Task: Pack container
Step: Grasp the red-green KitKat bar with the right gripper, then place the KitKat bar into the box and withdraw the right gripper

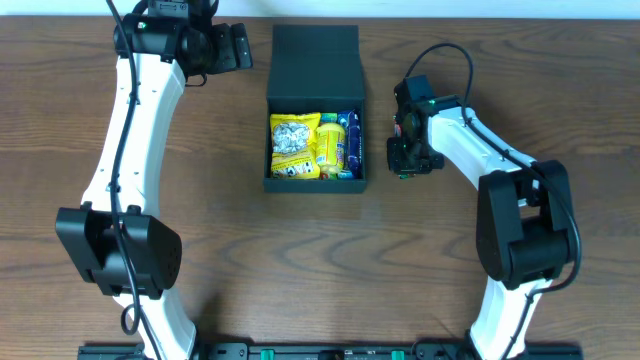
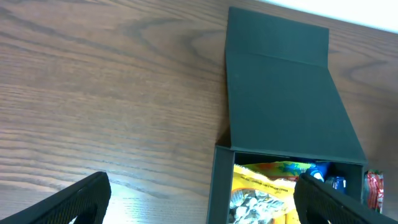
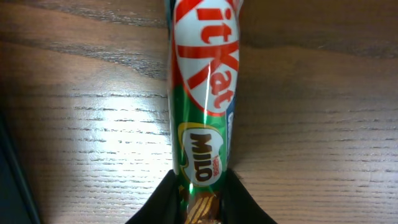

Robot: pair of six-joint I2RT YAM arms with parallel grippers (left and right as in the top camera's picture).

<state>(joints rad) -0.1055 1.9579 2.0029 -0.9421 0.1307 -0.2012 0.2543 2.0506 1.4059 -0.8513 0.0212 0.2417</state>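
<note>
Clamping a KitKat Milo bar in the right gripper right of the container; hovering left of its open lid with the left gripper, jaws apart.

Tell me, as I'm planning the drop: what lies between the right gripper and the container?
Only bare table, shown overhead; the right gripper, shut on a KitKat bar, hangs beside the container.

The left gripper's two dark fingers stand wide apart at the bottom edge. Beyond them the dark green container sits on the wooden table. Its flap lid lies open behind, with a yellow snack packet and a blue packet inside.
</note>
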